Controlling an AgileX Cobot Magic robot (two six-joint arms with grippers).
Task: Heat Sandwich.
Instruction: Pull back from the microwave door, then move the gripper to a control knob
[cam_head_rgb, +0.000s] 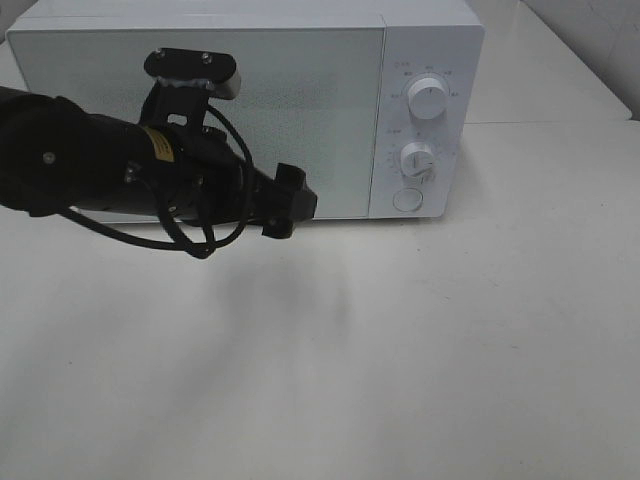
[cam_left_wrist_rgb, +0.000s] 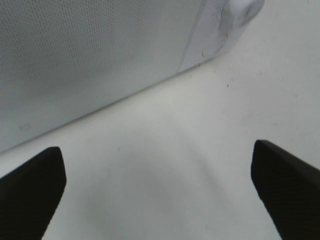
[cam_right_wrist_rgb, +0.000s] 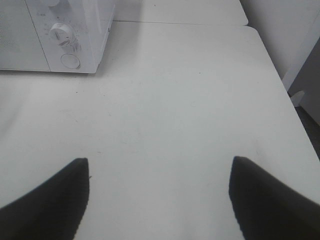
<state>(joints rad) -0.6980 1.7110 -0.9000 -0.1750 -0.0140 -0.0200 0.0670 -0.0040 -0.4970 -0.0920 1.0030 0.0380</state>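
White microwave (cam_head_rgb: 300, 60), door shut, faces the left hand (cam_left_wrist_rgb: 157, 170), spread wide and empty like the right hand (cam_right_wrist_rgb: 160, 190).

This is looking like a robot test bench set up as a kitchen corner. A white microwave (cam_head_rgb: 200, 100) is sitting along the far edge of a bare white tabletop (cam_head_rgb: 420, 380). A black cabled robot arm (cam_head_rgb: 80, 165) is hanging before its door. A pale tiled wall (cam_head_rgb: 595, 30) is showing beyond the far right corner.
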